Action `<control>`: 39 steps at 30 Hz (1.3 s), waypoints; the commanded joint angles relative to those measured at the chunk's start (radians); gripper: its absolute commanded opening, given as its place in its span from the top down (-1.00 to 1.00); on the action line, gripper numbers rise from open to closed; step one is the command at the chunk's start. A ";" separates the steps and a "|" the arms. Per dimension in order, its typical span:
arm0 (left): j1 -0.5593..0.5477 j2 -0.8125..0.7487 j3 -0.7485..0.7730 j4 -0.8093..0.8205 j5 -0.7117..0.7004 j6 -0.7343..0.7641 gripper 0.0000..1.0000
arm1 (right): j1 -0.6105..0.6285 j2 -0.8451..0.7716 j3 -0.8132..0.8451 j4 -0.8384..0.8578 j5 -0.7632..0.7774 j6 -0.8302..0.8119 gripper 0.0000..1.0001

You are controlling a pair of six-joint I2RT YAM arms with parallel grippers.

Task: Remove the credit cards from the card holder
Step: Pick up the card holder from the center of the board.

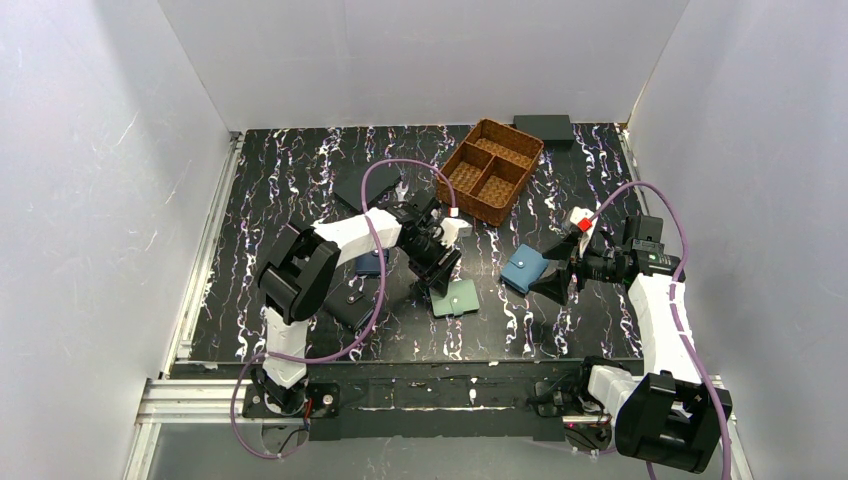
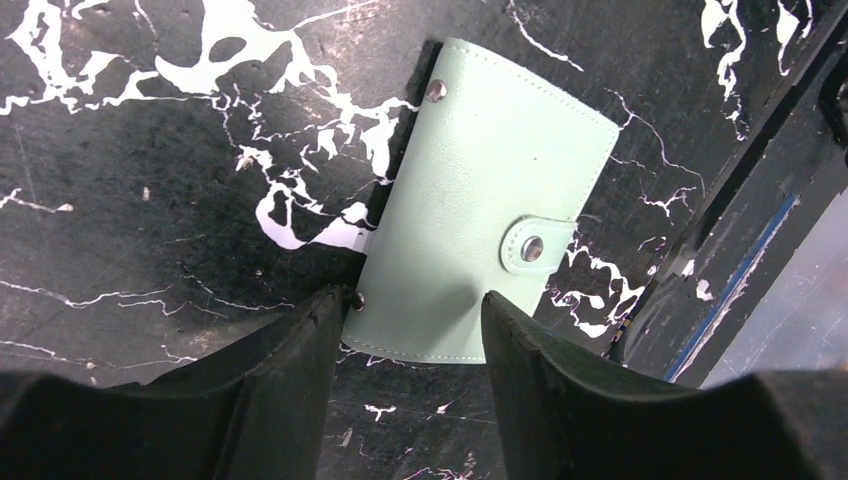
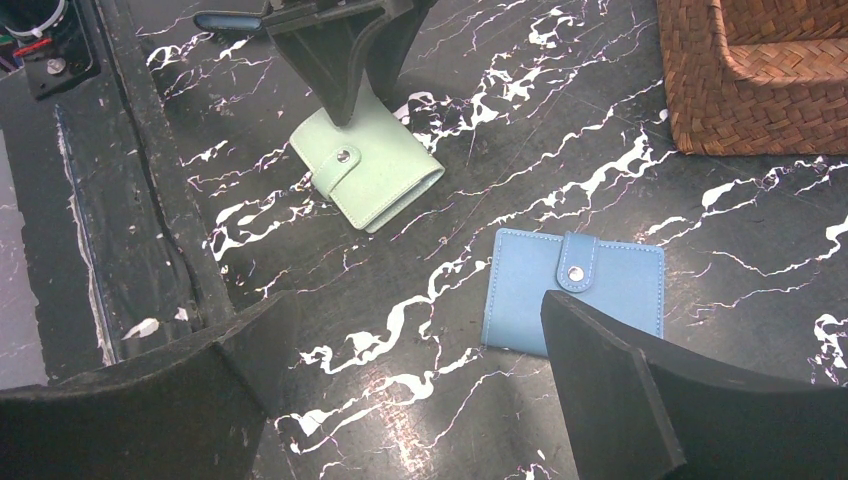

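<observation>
A black, white-veined tabletop (image 1: pixel 300 200) carries everything. A brown wicker basket (image 1: pixel 491 170) sits well beyond the card holder (image 2: pixel 480 200), which lies flat near the tabletop's front edge. This holder is a small mint-green wallet, folded shut.

The left pincer (image 2: pixel 412 310) hangs directly over the holder, about half open. Its two dark fingers bracket one end, but no firm clamp shows. The right pincer (image 3: pixel 410 310) hovers to the holder's right, spread wide and empty. A brighter blue wallet (image 3: pixel 575 290) lies just below this pincer, near the holder but apart.

The holder's snap tab (image 2: pixel 535 245) is buttoned down. The credit cards are hidden inside.

The holder looks light, soft and bendable, with a smooth skin likely to slide on the glossy surface. One pincer should probably pin its end while the other lifts the tab. The cards are likely thin, stiff and slick, best pinched by an exposed edge.
</observation>
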 commanded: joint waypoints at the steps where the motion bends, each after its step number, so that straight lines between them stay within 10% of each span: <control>1: 0.003 0.004 -0.018 0.001 -0.039 -0.029 -0.03 | 0.005 -0.013 0.023 0.013 -0.013 0.001 -1.00; 20: -0.009 -0.138 -0.280 0.311 -0.078 -0.290 1.00 | 0.005 -0.019 0.021 0.019 -0.001 0.005 -1.00; 39: -0.031 -0.453 -0.558 0.682 -0.151 -0.709 1.00 | 0.126 0.062 0.005 0.120 0.027 0.157 -1.00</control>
